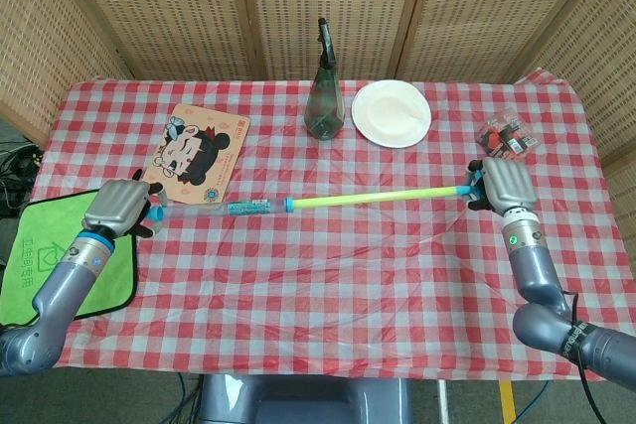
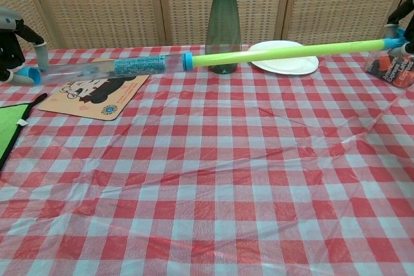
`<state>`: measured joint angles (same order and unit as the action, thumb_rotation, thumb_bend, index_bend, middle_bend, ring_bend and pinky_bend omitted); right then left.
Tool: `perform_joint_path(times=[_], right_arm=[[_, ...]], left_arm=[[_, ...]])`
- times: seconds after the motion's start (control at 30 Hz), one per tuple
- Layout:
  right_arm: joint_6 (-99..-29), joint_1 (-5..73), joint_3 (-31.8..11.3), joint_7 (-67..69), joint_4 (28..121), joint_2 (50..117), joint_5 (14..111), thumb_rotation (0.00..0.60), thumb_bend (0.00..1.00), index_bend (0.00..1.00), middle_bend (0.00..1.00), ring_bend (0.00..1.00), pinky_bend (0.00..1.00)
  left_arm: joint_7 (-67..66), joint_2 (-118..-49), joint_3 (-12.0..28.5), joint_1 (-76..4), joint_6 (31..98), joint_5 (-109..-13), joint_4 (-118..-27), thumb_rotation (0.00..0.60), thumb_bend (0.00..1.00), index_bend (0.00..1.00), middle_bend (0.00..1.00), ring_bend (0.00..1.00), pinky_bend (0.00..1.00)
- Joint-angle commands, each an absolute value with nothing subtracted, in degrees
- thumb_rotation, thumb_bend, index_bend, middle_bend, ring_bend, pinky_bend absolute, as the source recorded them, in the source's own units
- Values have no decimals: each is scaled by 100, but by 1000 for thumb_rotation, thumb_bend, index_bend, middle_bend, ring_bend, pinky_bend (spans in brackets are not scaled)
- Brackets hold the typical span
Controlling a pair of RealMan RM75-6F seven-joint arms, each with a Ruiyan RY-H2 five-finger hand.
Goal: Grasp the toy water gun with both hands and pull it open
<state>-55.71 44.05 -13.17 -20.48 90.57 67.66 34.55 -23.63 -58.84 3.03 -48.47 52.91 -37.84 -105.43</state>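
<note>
Checked tablecloth point(image 1: 328, 265) below: your left hand point(image 1: 117, 208) grips clear barrel, right hand point(image 1: 505, 186) grips handle; water gun point(image 1: 298, 204) pulled long, stroke looks nearly done.

Lower half of the frame gives me open checked cloth point(image 1: 328, 285) to pass; upper centre, the green bottle point(image 1: 324, 96) and white plate point(image 1: 392, 113) stand close behind my stretched water gun point(image 1: 298, 204)

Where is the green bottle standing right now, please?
In the head view, the green bottle stands at the table's far edge, just left of the white plate.
</note>
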Motion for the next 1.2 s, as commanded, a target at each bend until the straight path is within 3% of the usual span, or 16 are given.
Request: perform_joint_path(times=[0.03, 0.1, 0.17, 0.27, 0.37, 0.43, 0.57, 0.73, 0.9, 1.03, 1.2], right_arm=[[-5575, 4399, -1315, -2063, 9054, 6774, 3439, 600, 546, 868, 1000, 1000, 680], [-5557, 4396, -1308, -2078, 9065, 6765, 3428, 600, 512, 835, 985, 969, 676], [-5544, 4389, -1289, -2100, 9077, 6746, 3447, 600, 437, 705, 873, 854, 626], [-5515, 4375, -1181, -2226, 9092, 6709, 3494, 600, 322, 408, 494, 519, 430], [-5445, 4379, -1101, -2343, 9108, 6682, 3403, 600, 268, 252, 260, 266, 288], [-5413, 4382, -1080, -2380, 9116, 6680, 3308, 600, 236, 188, 142, 137, 181], [-5416, 4351, -1050, -2373, 9104, 6707, 3264, 600, 201, 101, 15, 8, 112], [-5568, 4249, -1004, -2324, 9107, 6761, 3369, 600, 200, 87, 0, 0, 109], [-5921, 4002, -969, -2093, 9254, 6769, 3723, 600, 200, 87, 0, 0, 90], [-6605, 3568, -865, -1632, 9435, 6810, 4605, 600, 199, 86, 0, 0, 80], [-8033, 2786, -546, -738, 9272, 7140, 6301, 600, 195, 86, 0, 0, 79]], left_arm=[[-2379, -5895, 313, -4851, 5294, -3784, -10553, 600, 387, 639, 820, 719, 600], [-2407, -5900, 313, -4856, 5306, -3792, -10561, 600, 373, 576, 749, 671, 564], [-2454, -5897, 300, -4860, 5316, -3804, -10571, 600, 321, 394, 504, 480, 434], [-2546, -5858, 245, -4875, 5261, -3813, -10597, 600, 251, 155, 140, 181, 220], [-2581, -5803, 196, -4894, 5139, -3781, -10644, 600, 205, 89, 14, 61, 138], [-2569, -5781, 184, -4893, 5097, -3775, -10674, 600, 196, 78, 0, 38, 115], [-2465, -5774, 166, -4812, 5110, -3864, -10751, 600, 196, 65, 0, 8, 78], [-2223, -5767, 168, -4601, 5278, -4170, -10855, 600, 196, 63, 0, 0, 6], [-1783, -5842, 173, -4148, 5823, -4832, -10956, 600, 196, 63, 0, 0, 0], [-1451, -6037, 30, -3567, 6671, -5794, -10888, 600, 196, 52, 0, 0, 0], [-1374, -6428, -329, -2802, 7800, -6917, -10540, 600, 196, 8, 0, 0, 0]])
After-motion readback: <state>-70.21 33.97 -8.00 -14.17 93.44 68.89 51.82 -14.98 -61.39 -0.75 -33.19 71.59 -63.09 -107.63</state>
